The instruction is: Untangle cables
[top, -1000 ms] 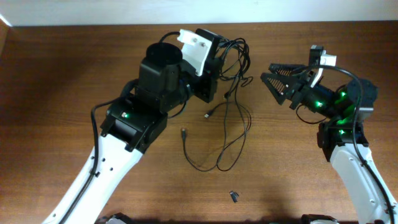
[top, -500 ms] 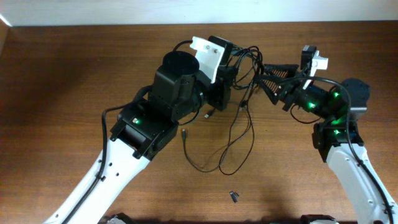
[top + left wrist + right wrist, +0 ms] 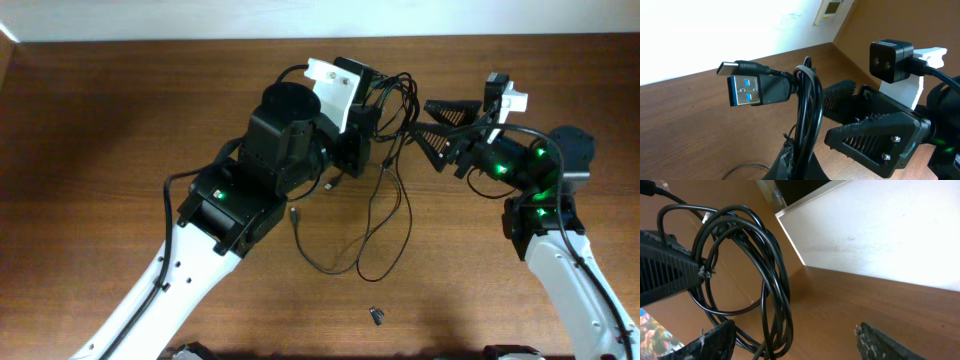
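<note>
My left gripper [image 3: 372, 108] is raised above the table and shut on a bundle of thin black cables [image 3: 388, 98]. From it, loops of cable [image 3: 380, 235] hang down onto the wood. In the left wrist view the bundle [image 3: 807, 115] rises from the shut jaws, with a blue-tongued USB plug [image 3: 746, 90] sticking out to the left. My right gripper [image 3: 424, 118] is open and faces the bundle from the right. In the right wrist view the cable loops [image 3: 767, 280] hang between its fingers, close to the left finger [image 3: 710, 342].
Two loose plug ends [image 3: 295, 212] [image 3: 331, 185] lie below the left gripper. A tiny dark loose piece [image 3: 376, 316] lies near the front edge of the wooden table [image 3: 100, 120]. A white wall runs along the back.
My left arm has carried the bundle to the right, up to the right gripper. The right gripper has barely moved and has kept its jaws open.
</note>
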Tool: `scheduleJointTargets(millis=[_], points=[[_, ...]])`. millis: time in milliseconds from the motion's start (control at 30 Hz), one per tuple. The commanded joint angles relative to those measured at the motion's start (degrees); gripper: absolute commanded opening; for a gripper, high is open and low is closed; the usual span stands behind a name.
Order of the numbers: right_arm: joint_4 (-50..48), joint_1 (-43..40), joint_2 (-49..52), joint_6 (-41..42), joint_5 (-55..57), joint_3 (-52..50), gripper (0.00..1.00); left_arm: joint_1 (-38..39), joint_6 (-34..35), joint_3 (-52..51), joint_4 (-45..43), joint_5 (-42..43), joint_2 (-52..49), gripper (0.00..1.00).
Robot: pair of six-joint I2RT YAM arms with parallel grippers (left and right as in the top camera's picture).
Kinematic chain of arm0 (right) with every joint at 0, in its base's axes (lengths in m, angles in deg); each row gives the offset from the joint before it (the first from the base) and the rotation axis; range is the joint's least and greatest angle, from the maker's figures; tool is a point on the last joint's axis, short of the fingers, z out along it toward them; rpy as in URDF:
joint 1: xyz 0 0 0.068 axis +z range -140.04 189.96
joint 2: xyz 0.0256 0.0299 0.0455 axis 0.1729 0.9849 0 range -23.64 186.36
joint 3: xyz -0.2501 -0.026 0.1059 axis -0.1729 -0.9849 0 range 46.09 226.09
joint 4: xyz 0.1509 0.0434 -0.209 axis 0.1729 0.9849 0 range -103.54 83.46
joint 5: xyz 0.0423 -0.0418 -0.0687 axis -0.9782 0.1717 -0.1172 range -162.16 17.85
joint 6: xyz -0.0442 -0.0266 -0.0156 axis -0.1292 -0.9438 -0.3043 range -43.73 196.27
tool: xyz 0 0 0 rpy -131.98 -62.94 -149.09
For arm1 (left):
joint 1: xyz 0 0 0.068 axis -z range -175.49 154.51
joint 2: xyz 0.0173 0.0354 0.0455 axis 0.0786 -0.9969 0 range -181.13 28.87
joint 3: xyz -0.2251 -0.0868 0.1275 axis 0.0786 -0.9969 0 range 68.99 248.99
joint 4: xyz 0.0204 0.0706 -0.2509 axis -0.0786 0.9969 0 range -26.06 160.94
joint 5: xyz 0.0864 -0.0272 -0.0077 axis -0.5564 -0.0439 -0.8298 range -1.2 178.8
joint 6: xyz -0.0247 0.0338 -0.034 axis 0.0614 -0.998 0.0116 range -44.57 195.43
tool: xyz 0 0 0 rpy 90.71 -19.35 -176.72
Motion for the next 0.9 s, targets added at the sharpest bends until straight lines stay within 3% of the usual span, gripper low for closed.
scheduleJointTargets(millis=[0, 33, 100, 133, 167, 233, 267, 300, 333, 433, 667, 867], points=[[-0.11, 0.33, -0.11, -0.48, 0.09, 0.55, 0.59, 0.26, 0.63, 0.59, -0.17, 1.16, 0.07, 0.0], [-0.11, 0.33, -0.11, -0.48, 0.09, 0.55, 0.41, 0.68, 0.61, 0.59, -0.15, 1.31, 0.07, 0.0], [-0.11, 0.33, -0.11, -0.48, 0.09, 0.55, 0.32, 0.79, 0.61, 0.59, -0.15, 1.49, 0.07, 0.0], [-0.11, 0.33, -0.11, -0.48, 0.09, 0.55, 0.32, 0.79, 0.61, 0.59, -0.15, 1.88, 0.07, 0.0], [-0.11, 0.33, -0.11, -0.48, 0.09, 0.55, 0.38, 0.76, 0.61, 0.59, -0.15, 2.29, 0.07, 0.0], [-0.11, 0.33, -0.11, -0.48, 0.09, 0.55, 0.37, 0.79, 0.61, 0.59, -0.13, 2.64, 0.04, 0.0], [-0.11, 0.33, -0.11, -0.48, 0.09, 0.55, 0.29, 0.79, 0.61, 0.59, -0.13, 2.64, 0.04, 0.0], [-0.11, 0.33, -0.11, -0.48, 0.07, 0.55, 0.08, 0.79, 0.61, 0.59, -0.15, 2.64, 0.04, 0.0], [-0.09, 0.33, -0.11, -0.48, 0.07, 0.55, 0.04, 0.79, 0.61, 0.59, -0.13, 2.62, 0.04, 0.0], [-0.09, 0.33, -0.11, -0.46, -0.28, 0.55, 0.04, 0.74, 0.59, 0.59, -0.17, 1.62, 0.04, 0.0], [1.01, 0.33, -0.11, -0.44, -6.45, 0.55, 0.04, 0.7, 0.63, 0.59, -0.2, -9.73, 0.04, 0.0], [0.94, 0.31, -0.11, -0.5, -9.57, 0.55, 0.04, 0.7, 9.97, 0.59, 0.68, -24.39, 0.04, 0.0]])
